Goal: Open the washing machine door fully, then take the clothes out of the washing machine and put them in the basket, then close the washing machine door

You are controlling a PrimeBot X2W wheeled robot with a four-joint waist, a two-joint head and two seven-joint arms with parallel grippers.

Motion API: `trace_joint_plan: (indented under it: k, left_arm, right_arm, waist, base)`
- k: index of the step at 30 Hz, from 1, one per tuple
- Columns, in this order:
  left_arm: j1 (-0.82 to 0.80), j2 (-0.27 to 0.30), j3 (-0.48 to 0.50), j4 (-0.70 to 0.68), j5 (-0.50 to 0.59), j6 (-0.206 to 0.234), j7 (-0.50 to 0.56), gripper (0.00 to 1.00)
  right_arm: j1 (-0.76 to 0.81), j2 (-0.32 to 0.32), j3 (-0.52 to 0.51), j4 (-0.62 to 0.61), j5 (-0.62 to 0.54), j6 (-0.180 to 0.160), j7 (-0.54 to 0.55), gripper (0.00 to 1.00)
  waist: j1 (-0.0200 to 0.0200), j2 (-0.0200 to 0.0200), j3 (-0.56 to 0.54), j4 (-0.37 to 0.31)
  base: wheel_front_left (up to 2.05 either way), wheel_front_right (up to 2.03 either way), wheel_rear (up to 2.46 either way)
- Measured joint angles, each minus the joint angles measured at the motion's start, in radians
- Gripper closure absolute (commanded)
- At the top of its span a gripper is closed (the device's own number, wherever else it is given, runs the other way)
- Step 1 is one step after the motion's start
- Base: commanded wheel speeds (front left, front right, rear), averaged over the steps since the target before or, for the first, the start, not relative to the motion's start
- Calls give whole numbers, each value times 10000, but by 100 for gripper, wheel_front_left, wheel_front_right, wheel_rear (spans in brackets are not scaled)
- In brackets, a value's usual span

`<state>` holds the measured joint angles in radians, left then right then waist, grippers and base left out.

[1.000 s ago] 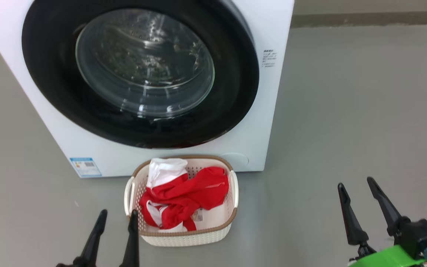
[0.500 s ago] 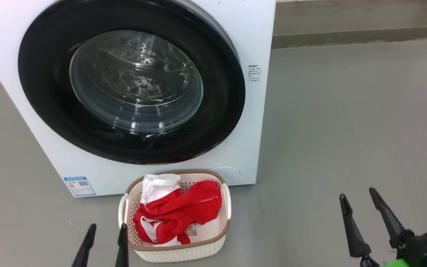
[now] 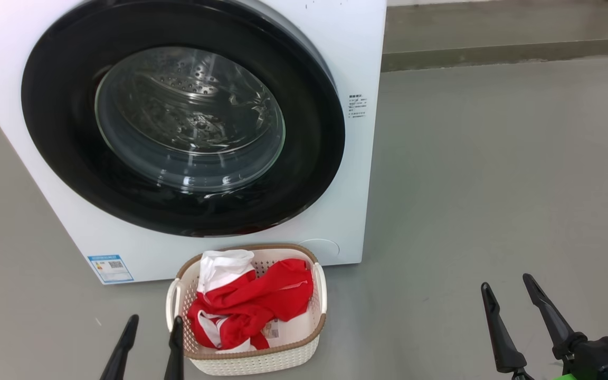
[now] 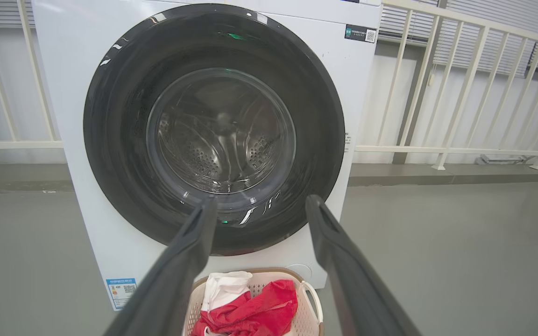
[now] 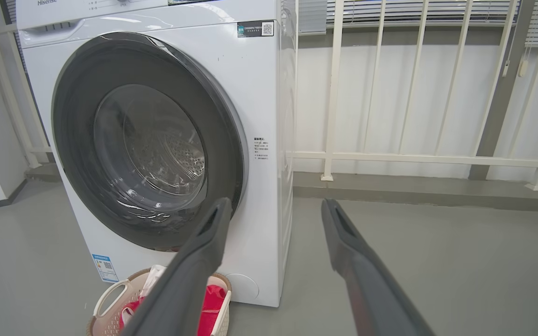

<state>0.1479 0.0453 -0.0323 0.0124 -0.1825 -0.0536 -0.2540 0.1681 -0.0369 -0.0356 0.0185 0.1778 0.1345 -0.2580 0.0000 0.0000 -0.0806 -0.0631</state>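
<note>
Because the clothes lie in the basket and the washing machine door looks shut, left hand and right hand hover spread, empty.

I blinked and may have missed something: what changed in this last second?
Only the head camera shifted, sliding the whole scene; nothing was grabbed or released. The washing machine door stays shut, the clothes stay in the basket, and the left gripper and right gripper stay open, empty.
</note>
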Motion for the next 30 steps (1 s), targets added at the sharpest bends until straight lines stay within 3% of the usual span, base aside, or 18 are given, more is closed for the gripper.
trace_joint_plan:
  k: [3,4,11,30]
  left_arm:
    - [-1,2,-2,-171,-4,-86,0,0]
    - [0,-6,-2,-259,27,-84,4,100]
    - [158,-109,-77,583,-98,-82,134,100]
    - [92,-109,36,880,-2201,-100,671,100]
  right_arm:
    - [0,0,0,13,0,0,0,0]
    - [2,6,2,36,-2,2,-2,100]
    - [328,136,127,899,54,2,33,100]
    - [222,100,121,1124,2336,2,483,100]
  waist:
    - [1,0,23,21]
    - [0,0,33,34]
    - [0,0,42,36]
    - [2,0,166,129]
  base:
    - [0,0,0]
    - [0,0,0]
    - [0,0,0]
    - [0,0,0]
